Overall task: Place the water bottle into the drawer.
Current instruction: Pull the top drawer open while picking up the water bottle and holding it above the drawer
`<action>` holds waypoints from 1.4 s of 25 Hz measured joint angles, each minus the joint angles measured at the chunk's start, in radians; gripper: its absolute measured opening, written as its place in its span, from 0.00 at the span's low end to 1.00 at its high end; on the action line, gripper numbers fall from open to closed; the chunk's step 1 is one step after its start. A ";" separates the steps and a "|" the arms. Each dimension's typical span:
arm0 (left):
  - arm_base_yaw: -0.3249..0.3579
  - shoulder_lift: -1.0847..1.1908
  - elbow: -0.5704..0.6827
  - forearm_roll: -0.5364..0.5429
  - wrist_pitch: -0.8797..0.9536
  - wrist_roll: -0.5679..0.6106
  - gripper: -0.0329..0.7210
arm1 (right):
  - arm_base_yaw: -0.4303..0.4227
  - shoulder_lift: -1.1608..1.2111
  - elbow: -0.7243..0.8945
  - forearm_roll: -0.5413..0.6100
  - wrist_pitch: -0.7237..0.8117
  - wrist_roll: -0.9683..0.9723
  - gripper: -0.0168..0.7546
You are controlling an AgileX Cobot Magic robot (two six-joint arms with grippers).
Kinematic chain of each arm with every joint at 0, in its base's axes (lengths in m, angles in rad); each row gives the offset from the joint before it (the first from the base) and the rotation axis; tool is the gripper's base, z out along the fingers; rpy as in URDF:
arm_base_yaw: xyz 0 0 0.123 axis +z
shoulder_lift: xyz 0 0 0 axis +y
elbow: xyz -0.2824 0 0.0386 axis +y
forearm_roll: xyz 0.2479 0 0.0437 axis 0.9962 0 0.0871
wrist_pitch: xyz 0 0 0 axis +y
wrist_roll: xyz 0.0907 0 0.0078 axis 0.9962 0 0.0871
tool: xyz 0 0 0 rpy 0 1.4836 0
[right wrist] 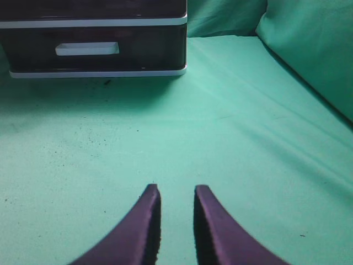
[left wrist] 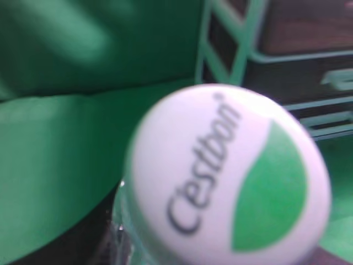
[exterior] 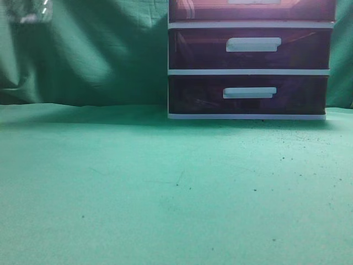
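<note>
Exterior view: the white-framed drawer unit [exterior: 251, 61] stands at the back right on the green cloth [exterior: 165, 187]. Its top is cut off by the frame, so only the lower strip of the reddish-brown drawer [exterior: 251, 10] shows, with the bottom edge of its handle. The two darker drawers below appear flush with the frame. A faint clear shape at upper left [exterior: 30, 11] is too blurred to name. The cloth in front of the unit lies open to the near edge.

Left wrist view: the water bottle [left wrist: 226, 176] fills the picture, its white cap with green leaf and lettering pressed close to the lens. The left claw itself is hidden behind it, so its state cannot be told. The unit sits beyond, upper right.

Right wrist view: the right gripper [right wrist: 176, 221] hovers over bare cloth, its dark fingers [right wrist: 144, 226] slightly apart and empty, well apart from the unit.
</note>
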 joint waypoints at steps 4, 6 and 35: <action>-0.157 -0.042 -0.050 -0.002 0.131 0.002 0.43 | 0.000 0.000 0.002 0.059 -0.113 0.034 0.24; -0.237 -0.064 -0.057 -0.005 0.184 0.030 0.43 | 0.000 0.000 0.003 0.104 -0.313 0.056 0.24; -0.369 -0.099 -0.057 -0.031 0.357 0.071 0.43 | 0.127 1.228 -0.851 -0.124 -0.600 -0.987 0.33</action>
